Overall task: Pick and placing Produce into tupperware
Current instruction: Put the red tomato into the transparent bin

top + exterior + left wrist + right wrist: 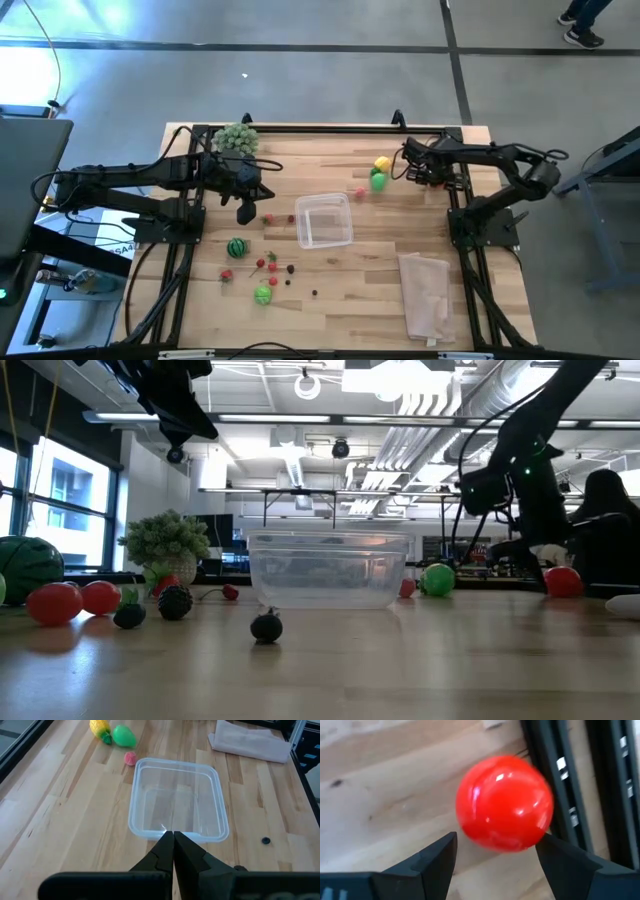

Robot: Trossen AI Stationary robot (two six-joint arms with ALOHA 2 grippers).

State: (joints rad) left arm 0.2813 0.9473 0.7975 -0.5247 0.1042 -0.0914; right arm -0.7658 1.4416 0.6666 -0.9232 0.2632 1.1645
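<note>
The wooden table (350,290) is carrying everything, and the beige cloth (428,295) is lying toward five o'clock. The clear tupperware (325,219) is sitting dead centre, nothing inside. The left gripper (246,212) is hanging at its nine o'clock side, fingers pressed together on nothing. The right gripper (495,852) is working up at two o'clock by the frame rail, fingers spread wide around a glossy red ball (504,802). The striped green ball (236,247), a light-green fruit (262,294) and small red pieces are lying around seven o'clock; the yellow piece (382,164) and green fruit (378,181) are resting near one o'clock.
</note>
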